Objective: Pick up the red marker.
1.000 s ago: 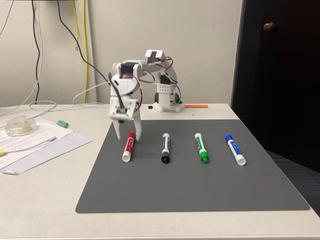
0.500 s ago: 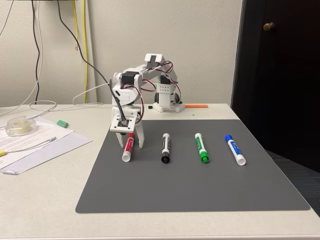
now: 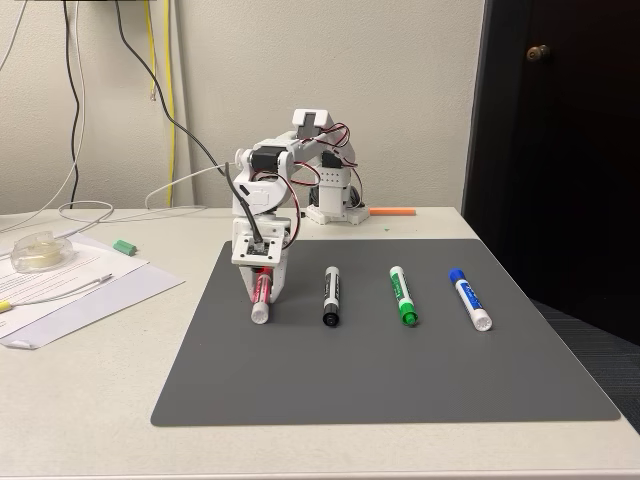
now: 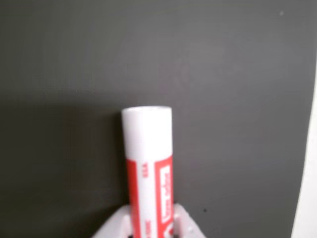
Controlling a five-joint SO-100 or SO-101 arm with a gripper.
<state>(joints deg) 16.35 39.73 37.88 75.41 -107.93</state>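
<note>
Fixed view: we see the white arm [image 3: 300,160] bent forward and down, with the pincer [image 3: 261,290] lowered onto the gray mat [image 3: 400,370]. Its two fingers sit on either side of the red marker [image 3: 261,300], closed in against the barrel, so we read it as pinching the marker. The marker's white end sticks out below the fingertips toward the camera and appears to rest on the mat. To the right of the pincer, in a row on the same mat, we see a black marker [image 3: 331,295] just beside it, then a green marker [image 3: 403,296], then a blue marker [image 3: 469,299] farthest off. Behind the pincer, past the arm's base, an orange stick [image 3: 392,211] lies on the table [image 3: 90,390]. Well off to the pincer's left we see papers [image 3: 70,290], a clear round container [image 3: 38,251] and a small green piece [image 3: 124,246]. Cables [image 3: 165,90] hang down the wall behind.

Wrist view: the red marker [image 4: 148,168] runs straight up from the bottom edge, white end uppermost, red label lower down. Both white fingertips [image 4: 181,223] press against it, one each side, at the bottom of the frame. The mat [image 4: 223,74] lies behind it, and a pale strip of table [image 4: 308,188] runs along the right edge.
</note>
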